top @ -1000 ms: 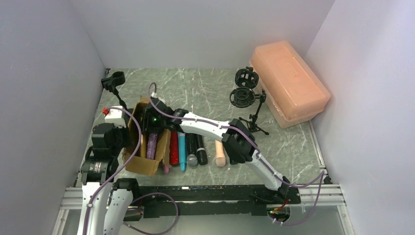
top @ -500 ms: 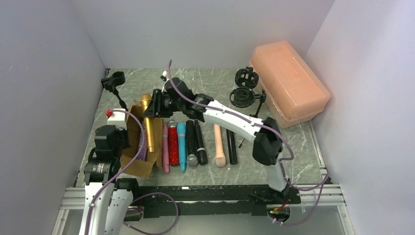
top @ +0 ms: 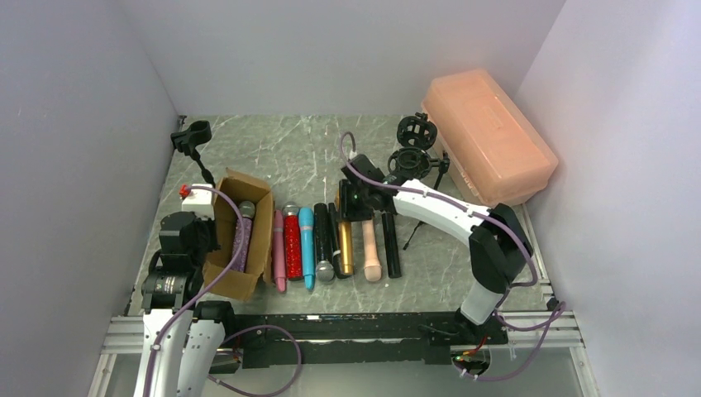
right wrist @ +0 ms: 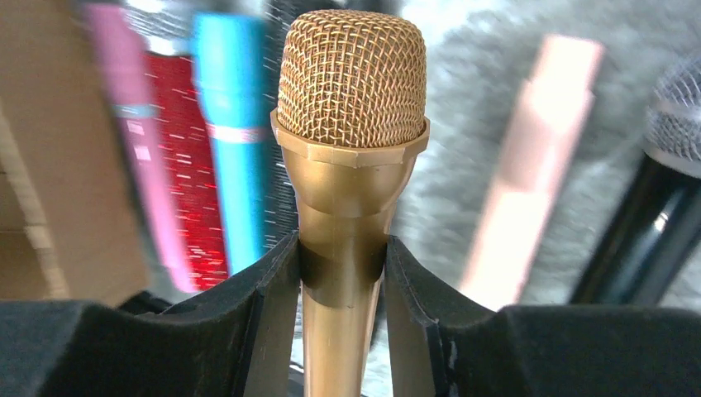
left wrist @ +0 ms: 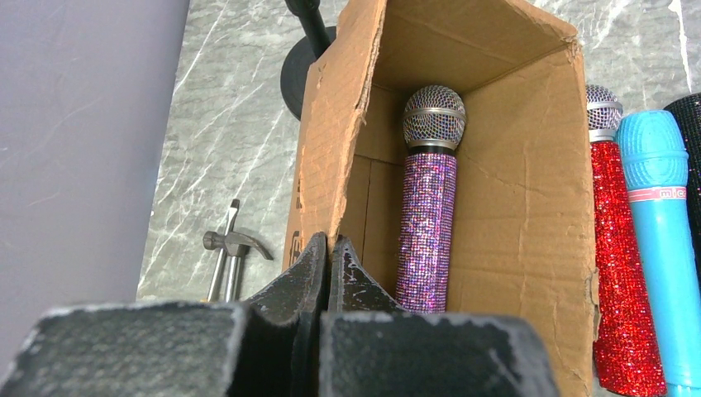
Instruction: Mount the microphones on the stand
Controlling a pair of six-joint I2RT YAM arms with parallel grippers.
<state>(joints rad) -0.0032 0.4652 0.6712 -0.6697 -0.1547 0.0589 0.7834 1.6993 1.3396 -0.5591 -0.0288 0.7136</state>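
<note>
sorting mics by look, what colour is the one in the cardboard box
Purple glitter microphone, silver mesh head; clearest in the left wrist view.

the right tool [right wrist: 342, 273] grips the gold microphone [right wrist: 349, 124] below its mesh head.

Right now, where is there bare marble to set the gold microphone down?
Free: the far middle between the clip stand and the shock-mount stands, and the patch right of the rightmost black microphone. Crowded: from the cardboard box through the microphone row.
</note>
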